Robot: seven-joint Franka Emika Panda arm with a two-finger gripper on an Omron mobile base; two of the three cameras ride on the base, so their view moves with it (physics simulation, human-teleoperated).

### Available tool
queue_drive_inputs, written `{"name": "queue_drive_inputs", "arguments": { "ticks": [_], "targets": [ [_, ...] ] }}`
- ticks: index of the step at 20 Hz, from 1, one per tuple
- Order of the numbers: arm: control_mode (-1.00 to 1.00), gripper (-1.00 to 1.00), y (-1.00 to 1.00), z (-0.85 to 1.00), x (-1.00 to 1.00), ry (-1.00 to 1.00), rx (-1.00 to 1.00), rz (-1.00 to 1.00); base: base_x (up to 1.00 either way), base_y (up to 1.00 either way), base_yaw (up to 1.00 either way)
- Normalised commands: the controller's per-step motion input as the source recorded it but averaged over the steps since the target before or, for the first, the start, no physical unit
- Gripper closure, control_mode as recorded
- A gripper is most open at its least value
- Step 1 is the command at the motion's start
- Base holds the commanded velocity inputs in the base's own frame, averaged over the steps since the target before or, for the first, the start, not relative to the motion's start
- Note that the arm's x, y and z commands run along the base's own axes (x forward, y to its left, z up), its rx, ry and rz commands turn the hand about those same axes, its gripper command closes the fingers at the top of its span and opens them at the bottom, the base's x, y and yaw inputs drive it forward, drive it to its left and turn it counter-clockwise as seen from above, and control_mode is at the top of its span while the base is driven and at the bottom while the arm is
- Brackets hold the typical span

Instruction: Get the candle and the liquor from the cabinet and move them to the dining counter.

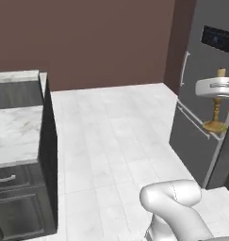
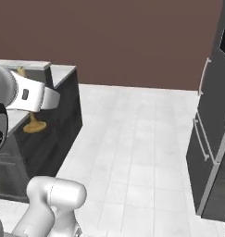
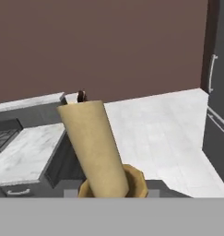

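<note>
1. The candle [image 3: 92, 147] is up in the air, carried by the gripper [image 1: 218, 89]. In the left base view its golden round foot hangs just below the white hand, in front of the dark fridge [image 1: 205, 94]; nothing carries it but the robot.
2. Gripper state: clenched on the candle's holder stem, as far as I can tell (the fingertips themselves are hidden behind the hand).
3. Hand view looks right down the pale-yellow stick, the brass cup below it at the bottom edge.
4. Handling guess: rigid and light, but top-tall on a slim stem, so it could tip when set down. The wax stick is probably the fragile bit, and polished brass may be slippery, so the stem is the sensible place to hold.
5. A marble-topped counter [image 1: 14, 134] sits at the left, near the arm; the candle is well clear of it and not yet set on anything.
</note>
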Motion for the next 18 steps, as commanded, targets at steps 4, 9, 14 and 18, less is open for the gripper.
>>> {"name": "queue_drive_inputs", "arguments": {
  "ticks": [4, 9, 14, 18],
  "targets": [
    [1.00, 1.00, 0.00, 0.00, 0.00, 0.00, 0.00, 0.00, 0.64, -0.79, 0.42],
    [1.00, 1.00, 0.00, 0.00, 0.00, 0.00, 0.00, 0.00, 0.86, -0.57, 0.10],
    [1.00, 1.00, 0.00, 0.00, 0.00, 0.00, 0.00, 0.00, 1.00, -0.07, 0.00],
    [1.00, 1.00, 0.00, 0.00, 0.00, 0.00, 0.00, 0.00, 1.00, 0.28, 0.00]
  ]
}}
